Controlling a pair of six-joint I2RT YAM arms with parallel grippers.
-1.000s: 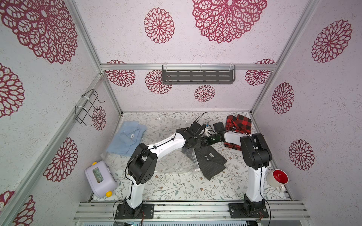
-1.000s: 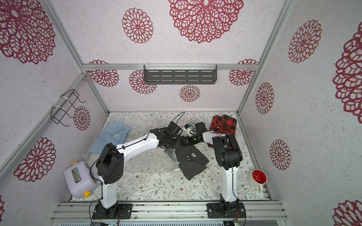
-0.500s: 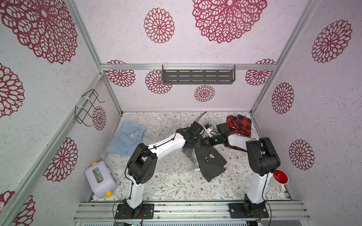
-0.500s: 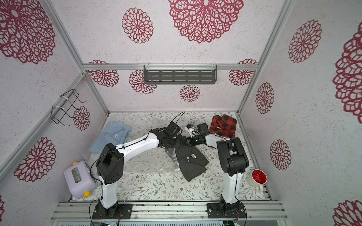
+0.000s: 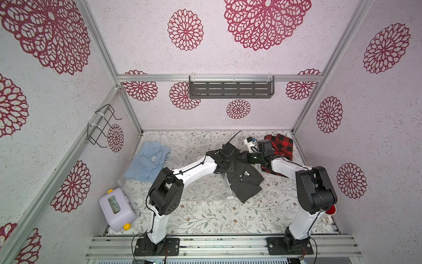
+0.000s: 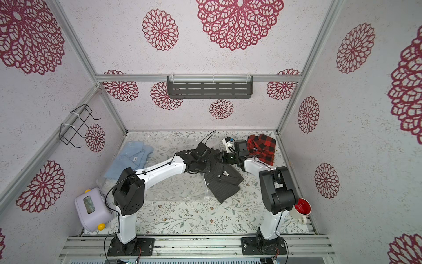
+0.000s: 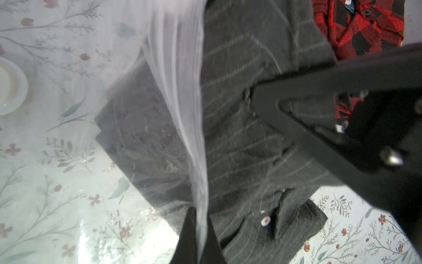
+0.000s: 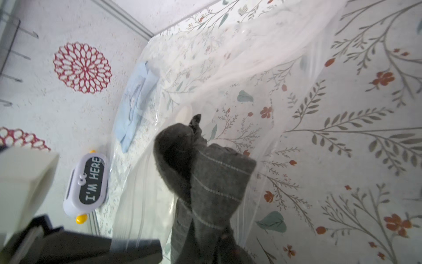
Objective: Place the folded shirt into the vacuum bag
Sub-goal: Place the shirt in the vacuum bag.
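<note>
The left tool (image 7: 197, 237) pinches the rim of the crinkly clear plastic vacuum bag (image 7: 178, 68), likely propping its mouth open. The dark grey pinstriped folded shirt (image 5: 244, 182) lies partly inside it on the floral counter (image 5: 205, 217). The right tool (image 5: 246, 158) pinches the shirt's corner, apparently to feed it in.

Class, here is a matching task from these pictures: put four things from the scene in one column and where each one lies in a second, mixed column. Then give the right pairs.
Things
1. grey striped shirt
2. pale blue shirt
3. red checked shirt
4. lilac box

Places
A. near corner on the robot's left
B. far corner on the robot's right
C. in the middle, at the edge of the clear bag
D. far side on the robot's left

Pairs: 1-C, 2-D, 3-B, 4-A
</note>
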